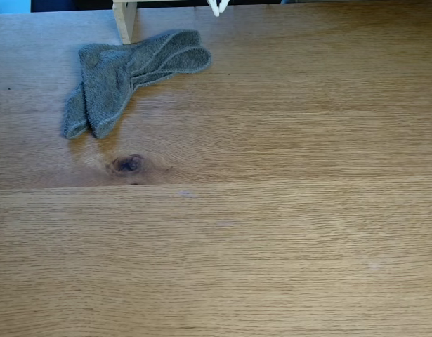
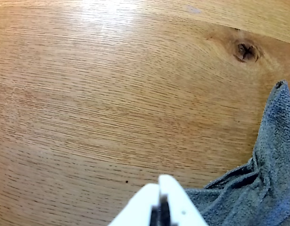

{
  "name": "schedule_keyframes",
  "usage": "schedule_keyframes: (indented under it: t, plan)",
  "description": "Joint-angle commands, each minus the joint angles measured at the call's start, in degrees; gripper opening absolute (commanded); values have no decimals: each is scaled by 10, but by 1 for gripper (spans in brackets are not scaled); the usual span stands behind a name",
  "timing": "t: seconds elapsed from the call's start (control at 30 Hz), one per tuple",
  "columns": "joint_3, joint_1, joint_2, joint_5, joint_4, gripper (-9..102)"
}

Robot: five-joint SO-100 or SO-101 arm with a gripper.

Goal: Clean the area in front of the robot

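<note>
We see the white pointed two-finger gripper (image 2: pixel 160 186) entering the wrist view from the bottom edge; its two fingers lie pressed together with only a thin dark line between them, so it is closed and holds nothing. In the fixed view, only a small white tip of the gripper (image 1: pixel 217 8) shows at the top edge, above the table.

The broad light-brown oak tabletop (image 1: pixel 286 232) has a fine grain and long plank seams running across. We find one small dark knot (image 1: pixel 127 163) in the left half of the fixed view, and the same knot (image 2: pixel 245 51) appears at the upper right in the wrist view.

The small grey terry cloth (image 1: pixel 124 74) lies crumpled on the tabletop in the upper left of the fixed view, above the knot and a little apart from it. Its upper edge is just beside the pale wooden post (image 1: pixel 124 20), which stands at the top edge. In the wrist view the cloth (image 2: pixel 258 188) lies at the lower right, just beside the closed fingertips; whether they touch it we cannot tell.
</note>
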Motion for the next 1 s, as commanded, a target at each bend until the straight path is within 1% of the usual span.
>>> schedule_keyframes:
  t: [0.0,0.43,0.53,0.63,0.73,0.83,0.87,0.97]
  plan:
    - [62,44,-3,-38,1,0]
    - [62,43,-3,-38,-1,0]
    - [61,18,-3,-63,-2,0]
    - [54,-28,-3,-74,2,0]
    - [54,-71,-3,-85,-14,0]
    - [53,-104,-14,-107,-54,4]
    - [47,-110,-35,-118,-83,6]
    - [-11,-113,-162,-133,-189,8]
